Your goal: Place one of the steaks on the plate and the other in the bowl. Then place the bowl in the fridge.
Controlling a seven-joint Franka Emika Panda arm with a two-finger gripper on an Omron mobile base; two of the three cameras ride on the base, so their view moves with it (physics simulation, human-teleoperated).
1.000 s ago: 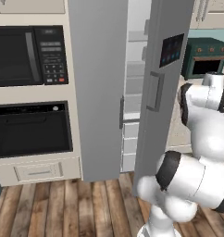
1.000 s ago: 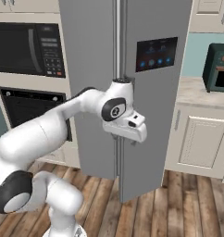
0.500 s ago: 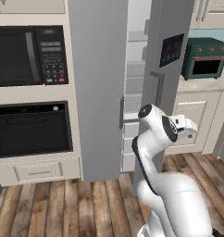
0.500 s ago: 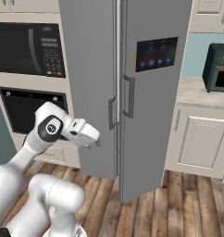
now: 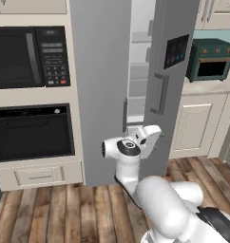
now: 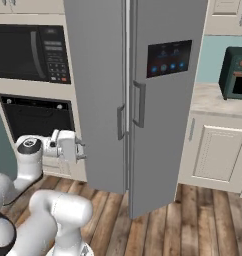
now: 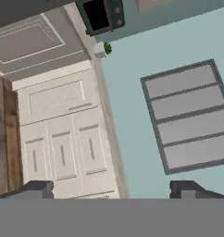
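From the left base view, the fridge (image 5: 112, 85) stands between the built-in oven (image 5: 33, 133) and the cream cabinets (image 5: 193, 126). Its right door (image 5: 167, 85) is swung part-way out, so pale inner shelves (image 5: 138, 61) show through the gap; judging by the task, it stands open so that the bowl can go inside. The tool (image 5: 155, 134) sits low at the end of the folded arm, right in front of the gap and carrying nothing.

From the right base view, the ajar door (image 6: 163, 100) with its dark touchscreen panel (image 6: 169, 57) hides the interior. The tool (image 6: 82, 150) hangs just off the left door's outer edge, well below the microwave (image 6: 28, 52), its jaws spread with nothing between them. A green toaster oven (image 6: 235, 75) rests on the countertop (image 6: 210, 100) at the right.

In the hand view, rolled sideways, the two finger tips (image 7: 37, 189) stand wide apart over cream cabinet fronts (image 7: 58, 139) and a teal wall (image 7: 127, 92) with a grey window (image 7: 190, 115). Of the task's things, just the fridge can be located here.
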